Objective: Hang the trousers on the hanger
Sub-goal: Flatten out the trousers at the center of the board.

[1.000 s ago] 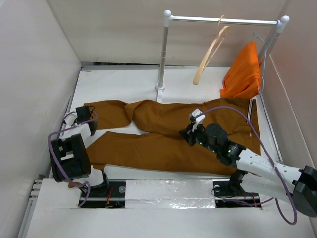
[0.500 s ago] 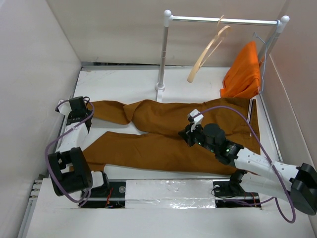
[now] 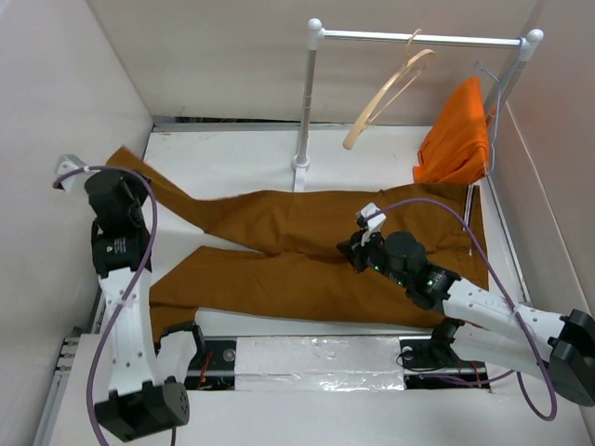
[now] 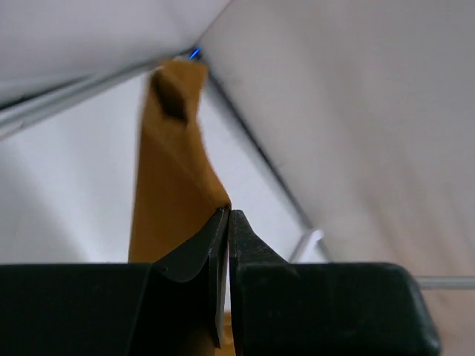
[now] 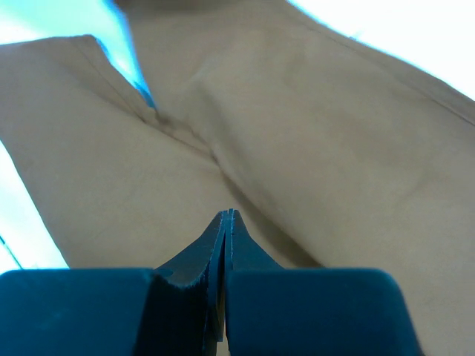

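Note:
The rust-brown trousers [image 3: 279, 279] lie flat across the white table, waist to the right, legs to the left. My left gripper [image 3: 128, 178] is raised at the far left and is shut on the hem end of the far leg, stretching it toward the back-left corner. In the left wrist view the gripper [image 4: 228, 213] pinches the brown fabric [image 4: 163, 185]. My right gripper [image 3: 356, 253] is shut, its tip low over the trousers' middle. The right wrist view [image 5: 228, 213] shows the fabric [image 5: 334, 148] just past it. The beige wooden hanger [image 3: 386, 93] hangs tilted on the rail.
A white clothes rack stands at the back, with its post [image 3: 306, 102] and top rail [image 3: 446, 40]. A bright orange garment [image 3: 456, 139] hangs on a thin wire hanger [image 3: 484, 72] at the rack's right end. White walls close in the table's left [image 3: 56, 111] and right sides.
My left arm has risen and swung toward the back-left corner, pulling the far trouser leg out straight with it. The wooden hanger's lower end has swung left. The right arm has barely moved.

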Robot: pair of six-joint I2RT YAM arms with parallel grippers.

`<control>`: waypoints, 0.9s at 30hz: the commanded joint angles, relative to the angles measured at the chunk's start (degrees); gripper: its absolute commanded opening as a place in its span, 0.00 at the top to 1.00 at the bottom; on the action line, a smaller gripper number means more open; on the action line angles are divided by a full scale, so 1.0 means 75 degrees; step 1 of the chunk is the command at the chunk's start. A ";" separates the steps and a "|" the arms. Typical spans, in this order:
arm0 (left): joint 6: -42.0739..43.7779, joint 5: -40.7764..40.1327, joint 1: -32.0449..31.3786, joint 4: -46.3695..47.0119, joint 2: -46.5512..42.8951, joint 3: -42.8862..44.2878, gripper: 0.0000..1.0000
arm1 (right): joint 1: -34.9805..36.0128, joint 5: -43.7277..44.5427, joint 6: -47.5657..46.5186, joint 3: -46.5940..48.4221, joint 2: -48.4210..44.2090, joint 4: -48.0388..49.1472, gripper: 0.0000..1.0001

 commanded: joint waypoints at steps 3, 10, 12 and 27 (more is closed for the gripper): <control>0.0276 0.0212 0.0026 -0.0667 -0.0399 0.1241 1.00 | 0.0074 0.0431 -0.0064 0.0036 -0.0191 0.0376 1.00; 0.0169 0.0130 0.0026 -0.0468 0.0793 0.1571 1.00 | 0.0074 0.0783 -0.0076 0.0200 -0.0320 0.0048 1.00; 0.0181 -0.0186 0.0026 -0.0363 0.1216 0.1675 1.00 | 0.0074 0.0935 -0.0064 0.0235 -0.0355 -0.0058 1.00; -0.0510 -0.0984 -0.0337 -0.0584 0.7087 0.5049 1.00 | 0.0074 0.0900 -0.0111 0.0669 -0.0179 -0.0374 1.00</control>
